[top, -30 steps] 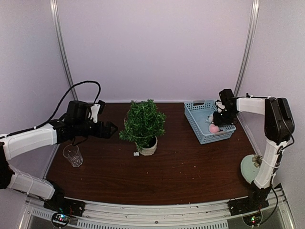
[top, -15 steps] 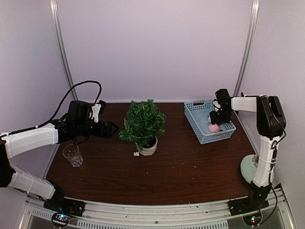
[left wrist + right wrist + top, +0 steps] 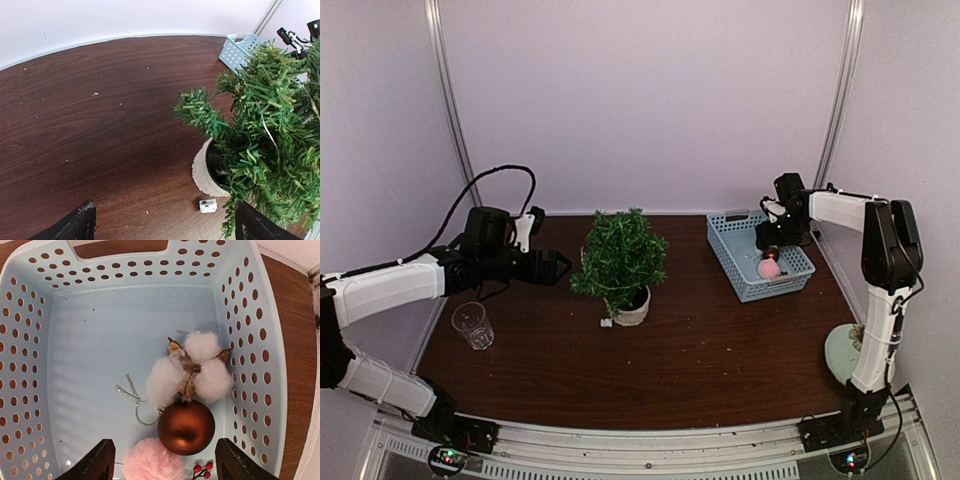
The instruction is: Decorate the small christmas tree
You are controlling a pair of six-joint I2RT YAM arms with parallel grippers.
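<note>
The small christmas tree [image 3: 619, 258], bushy and dark green in a white pot [image 3: 202, 172], stands mid-table. My left gripper [image 3: 556, 268] hovers just left of it, open, nothing between its fingers. My right gripper [image 3: 768, 244] hangs open over the light-blue basket [image 3: 728, 252]. Inside the basket lie a copper ball [image 3: 186, 426] with a silver loop, a white cotton boll [image 3: 192, 371], a pink pompom [image 3: 152, 460] and a sprig of red berries [image 3: 202, 470]. The copper ball and the pompom lie between the right fingers [image 3: 98, 462], below them, untouched.
A clear glass [image 3: 472, 325] stands near the table's left edge under my left arm. A small white box [image 3: 207, 205] lies by the tree's pot. A pale round disc [image 3: 842, 352] sits at the right front beside the right arm's base.
My right gripper has opened wider and drawn back toward the far side of the basket. The left arm has edged slightly toward the tree.
</note>
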